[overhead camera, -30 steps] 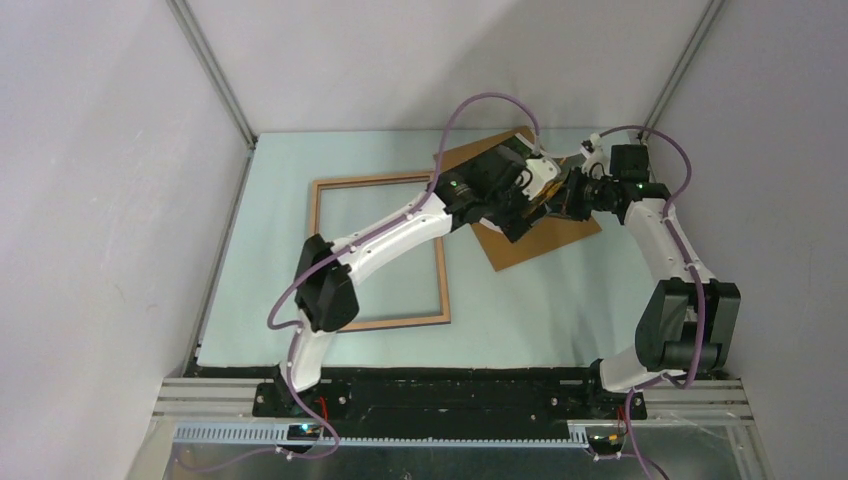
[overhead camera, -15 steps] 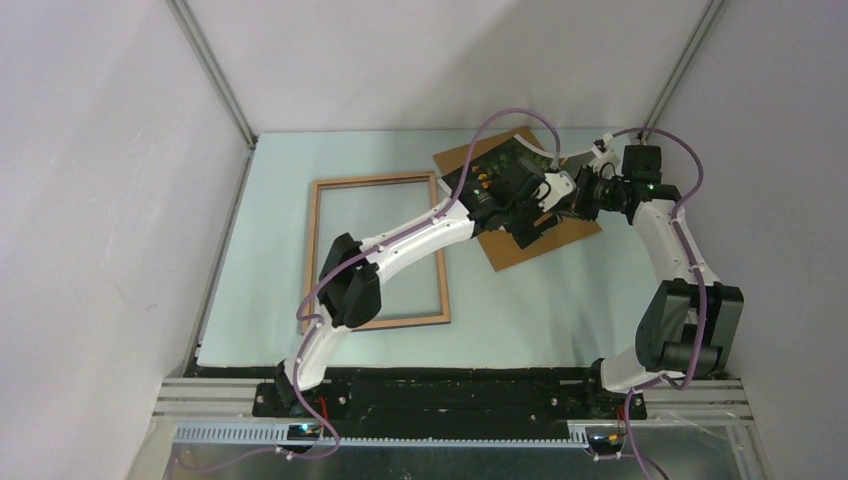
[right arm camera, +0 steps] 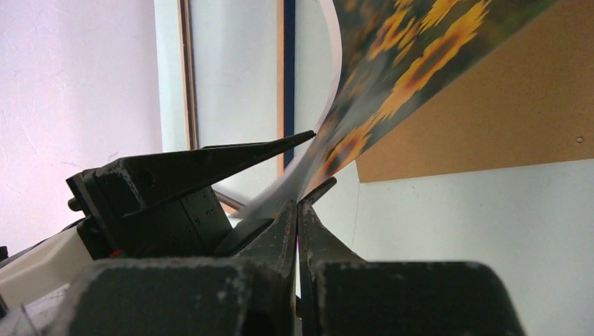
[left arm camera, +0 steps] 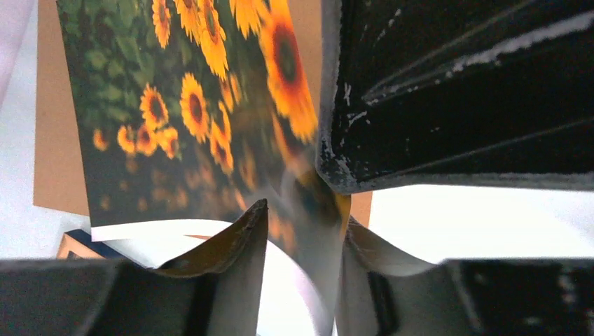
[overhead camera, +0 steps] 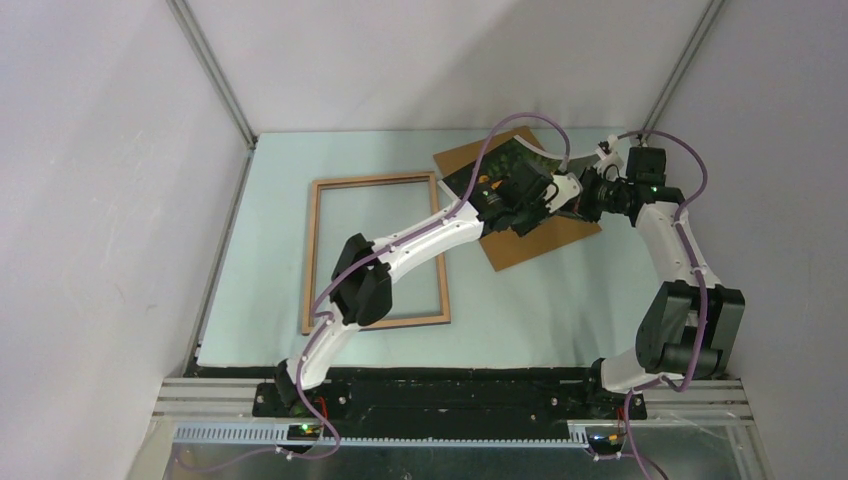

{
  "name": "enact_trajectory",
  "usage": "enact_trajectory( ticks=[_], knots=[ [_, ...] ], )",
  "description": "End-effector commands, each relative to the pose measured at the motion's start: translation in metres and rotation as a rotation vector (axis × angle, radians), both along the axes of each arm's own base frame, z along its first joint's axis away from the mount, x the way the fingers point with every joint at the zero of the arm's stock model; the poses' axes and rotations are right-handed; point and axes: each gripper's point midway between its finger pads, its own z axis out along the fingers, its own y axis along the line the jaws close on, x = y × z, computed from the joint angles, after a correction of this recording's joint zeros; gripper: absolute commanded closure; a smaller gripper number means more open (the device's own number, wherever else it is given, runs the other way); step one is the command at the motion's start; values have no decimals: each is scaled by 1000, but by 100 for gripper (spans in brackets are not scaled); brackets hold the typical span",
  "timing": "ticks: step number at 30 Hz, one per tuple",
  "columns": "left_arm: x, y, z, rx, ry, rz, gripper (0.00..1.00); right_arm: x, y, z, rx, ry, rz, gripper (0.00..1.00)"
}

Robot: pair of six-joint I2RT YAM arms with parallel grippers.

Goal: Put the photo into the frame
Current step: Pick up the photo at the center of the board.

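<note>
The photo [overhead camera: 500, 160], a sunflower print, is lifted at its right edge off the brown backing board [overhead camera: 535, 240] at the back right. My right gripper [right arm camera: 299, 204] is shut on that edge, and the photo [right arm camera: 406, 63] curves up and away from its tips. My left gripper [left arm camera: 305, 217] stands around the same edge. Its jaws are partly apart, with the curled photo [left arm camera: 182, 105] lying against the right finger and a gap to the left one. The two grippers meet tip to tip [overhead camera: 570, 198]. The frame [overhead camera: 313, 250] lies flat to the left, wood face up.
The backing board [left arm camera: 49, 140] lies under the photo, tilted on the pale green table. One frame rail [right arm camera: 284, 70] shows its dark blue side close behind the photo's curl. The left arm reaches diagonally over the frame's right rail [overhead camera: 443, 270]. White walls enclose the table.
My left gripper has moved right to the photo's raised edge and its jaws have narrowed around it. The right gripper has drawn slightly right, still shut on the photo.
</note>
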Motion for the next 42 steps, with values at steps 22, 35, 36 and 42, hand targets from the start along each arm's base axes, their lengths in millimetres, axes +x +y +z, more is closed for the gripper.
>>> enact_trajectory(
  ticks=[22,35,36,42],
  knots=[
    [-37,15,106,-194,-21,-54,100,-35,-34,60,-19,-201,-34,27],
    [-65,72,195,-417,120,-105,100,-68,-47,105,-214,-499,7,24],
    [-65,77,200,-422,116,-106,100,-68,-47,108,-224,-515,7,24],
    [-92,120,244,-429,34,-146,100,-65,-49,126,-276,-627,9,23]
  ],
)
